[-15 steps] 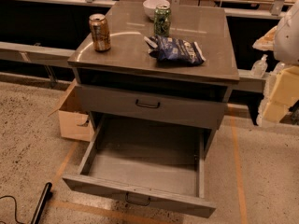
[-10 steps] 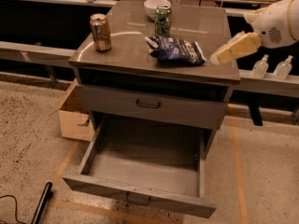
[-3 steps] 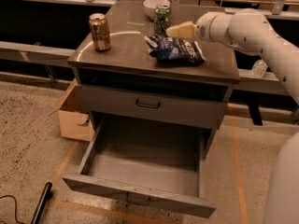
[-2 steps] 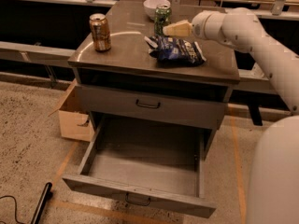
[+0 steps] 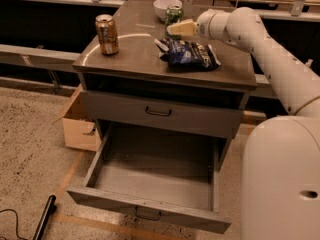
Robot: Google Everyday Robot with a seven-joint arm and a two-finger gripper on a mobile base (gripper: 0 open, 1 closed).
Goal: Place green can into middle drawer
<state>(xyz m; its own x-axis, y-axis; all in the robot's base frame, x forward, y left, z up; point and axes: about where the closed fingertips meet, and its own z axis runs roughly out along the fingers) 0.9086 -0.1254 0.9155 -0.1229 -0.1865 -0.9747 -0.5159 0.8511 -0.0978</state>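
Five seconds ago the arm (image 5: pixel 265 49) hung off the right side of the bench (image 5: pixel 130 56), with the gripper (image 5: pixel 175 29) pointing down beside the cabinet. It has since swung to the left over the bench's right rear part, above the blue chip bag (image 5: pixel 189 55). The gripper has reached across the front of the green can (image 5: pixel 173 13). Its pale tip now overlaps the can's lower half, further left than a second ago. The robot's white body (image 5: pixel 282 184) has grown to fill the lower right corner of the view.
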